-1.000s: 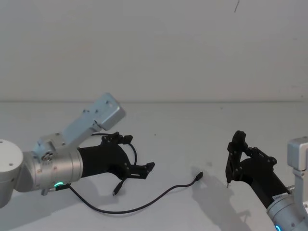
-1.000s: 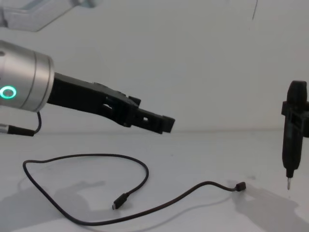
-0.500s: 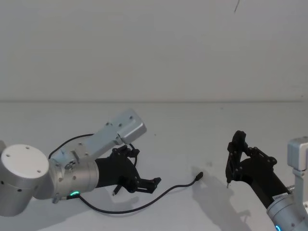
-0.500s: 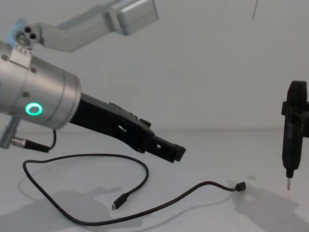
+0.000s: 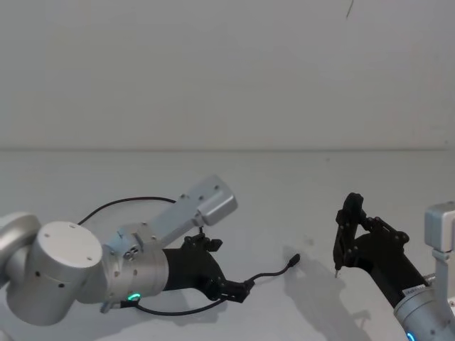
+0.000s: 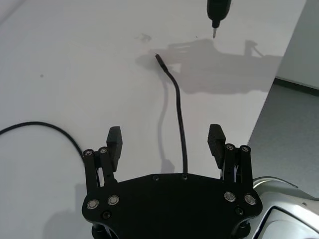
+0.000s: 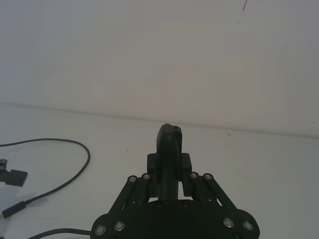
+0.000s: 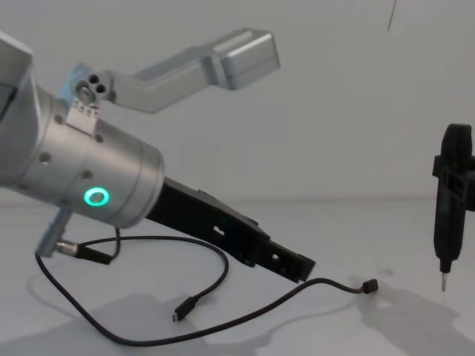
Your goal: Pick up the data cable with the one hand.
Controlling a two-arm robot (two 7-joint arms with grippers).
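On the left, the left hand (image 5: 240, 291) reaches low over the white desk (image 5: 284, 185), its silver wrist lit by a green ring. From the chest view its fingers look like one dark wedge slanting down to the right. The left wrist view settles the matter: the two fingers (image 6: 114, 139) stand wide apart, gripping nothing, and the data cable (image 6: 178, 124) runs straight out between them along the desk. I cannot tell whether the hand touches it.

The chest view gives the cable's whole lie. A loose loop sits on the left under the wrist. One plug (image 8: 179, 314) lies near the front, pointing near and left. The long run sweeps rightward under the hand's tip (image 8: 297, 268) to the other plug (image 8: 369, 285), which points right. So the cable's long axis goes left to right across the desk. The head view adds a far arc of it behind the left arm. A short black wire with a silver connector (image 8: 70, 248) hangs at the wrist, apart from the cable.

On the right, the right hand (image 7: 169, 163) is clamped on a black pen-shaped tool (image 8: 449, 208), upright, metal tip down, just above the desk, well right of the plug.

The desk is bare and white, the wall (image 5: 227, 71) behind pale and plain. The left wrist view catches the desk's edge and grey floor (image 6: 291, 124) beyond.
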